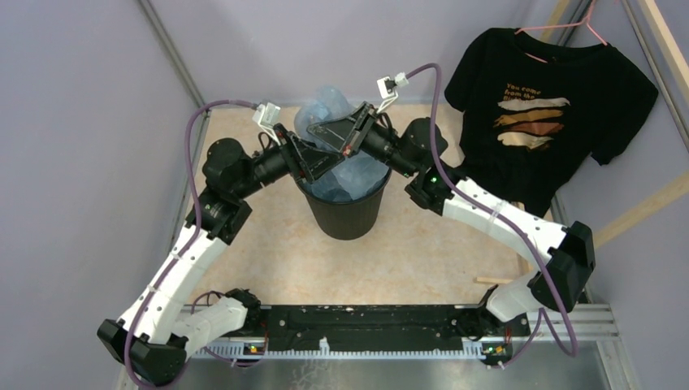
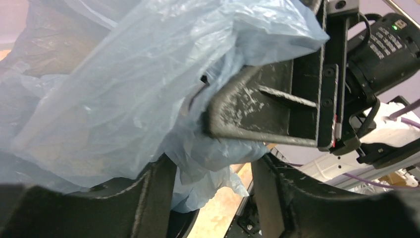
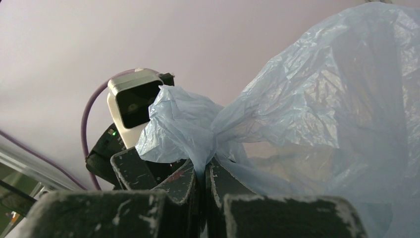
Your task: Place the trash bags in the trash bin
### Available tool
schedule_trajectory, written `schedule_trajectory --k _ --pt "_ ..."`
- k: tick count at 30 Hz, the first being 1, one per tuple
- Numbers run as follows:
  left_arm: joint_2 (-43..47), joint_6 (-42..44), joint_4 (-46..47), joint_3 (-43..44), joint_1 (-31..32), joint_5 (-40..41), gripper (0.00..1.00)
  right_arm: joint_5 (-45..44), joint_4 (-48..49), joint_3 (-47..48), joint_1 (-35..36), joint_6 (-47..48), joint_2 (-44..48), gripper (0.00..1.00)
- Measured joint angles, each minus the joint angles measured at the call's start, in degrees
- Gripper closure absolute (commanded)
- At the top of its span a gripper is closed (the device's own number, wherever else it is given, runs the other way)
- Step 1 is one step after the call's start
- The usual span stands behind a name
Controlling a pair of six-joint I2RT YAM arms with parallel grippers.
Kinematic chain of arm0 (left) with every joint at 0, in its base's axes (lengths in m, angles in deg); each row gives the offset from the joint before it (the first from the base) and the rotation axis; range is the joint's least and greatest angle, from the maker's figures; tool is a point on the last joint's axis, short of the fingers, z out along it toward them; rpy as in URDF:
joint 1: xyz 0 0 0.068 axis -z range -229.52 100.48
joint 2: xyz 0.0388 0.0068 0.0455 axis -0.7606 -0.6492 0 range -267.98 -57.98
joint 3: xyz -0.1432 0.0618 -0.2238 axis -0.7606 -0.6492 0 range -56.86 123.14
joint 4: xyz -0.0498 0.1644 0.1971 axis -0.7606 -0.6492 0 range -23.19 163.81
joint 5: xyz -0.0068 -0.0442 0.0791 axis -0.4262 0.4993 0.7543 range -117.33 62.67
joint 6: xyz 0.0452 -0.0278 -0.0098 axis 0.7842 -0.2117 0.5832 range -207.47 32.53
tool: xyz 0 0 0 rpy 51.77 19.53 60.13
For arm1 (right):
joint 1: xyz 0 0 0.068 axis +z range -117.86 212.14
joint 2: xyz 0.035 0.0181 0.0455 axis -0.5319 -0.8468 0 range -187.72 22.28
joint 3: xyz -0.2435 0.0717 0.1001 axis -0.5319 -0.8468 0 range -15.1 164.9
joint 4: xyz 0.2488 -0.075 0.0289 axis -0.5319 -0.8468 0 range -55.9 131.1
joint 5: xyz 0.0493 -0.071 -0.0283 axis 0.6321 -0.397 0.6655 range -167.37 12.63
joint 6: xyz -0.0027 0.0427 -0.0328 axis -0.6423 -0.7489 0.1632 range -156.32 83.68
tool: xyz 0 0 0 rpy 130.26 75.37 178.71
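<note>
The black trash bin [image 1: 348, 210] stands mid-table. The light-blue trash bag [image 1: 327, 107] sits partly in it and billows above the rim. My right gripper [image 1: 329, 134] reaches over the bin from the right. In the right wrist view it [image 3: 204, 178] is shut on a pinched fold of the bag [image 3: 307, 99]. My left gripper [image 1: 325, 165] reaches in from the left, just below the right one. In the left wrist view it [image 2: 213, 196] is open, and the bag [image 2: 148, 84] hangs loosely between and above its fingers [image 2: 153, 198]. The right gripper's black finger [image 2: 267, 114] shows there too, close above.
A black printed T-shirt [image 1: 544, 114] hangs on a pink hanger at the back right. The foot of a wooden rack stands on the table by the right arm. Purple walls and metal posts close in the left and back sides.
</note>
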Motion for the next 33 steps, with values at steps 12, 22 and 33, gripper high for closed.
schedule_trajectory --k 12,22,33 --pt "0.33 -0.87 -0.04 -1.05 0.07 5.53 0.99 -0.87 -0.26 -0.66 1.09 2.25 0.0 0.48" --pt "6.64 0.7 -6.84 -5.7 0.07 13.31 1.0 -3.26 -16.31 -1.51 0.42 22.58 6.95 0.13" --pt "12.52 1.86 -12.9 -10.32 0.07 17.42 1.0 -10.36 -26.36 -0.79 -7.34 32.85 12.09 0.13"
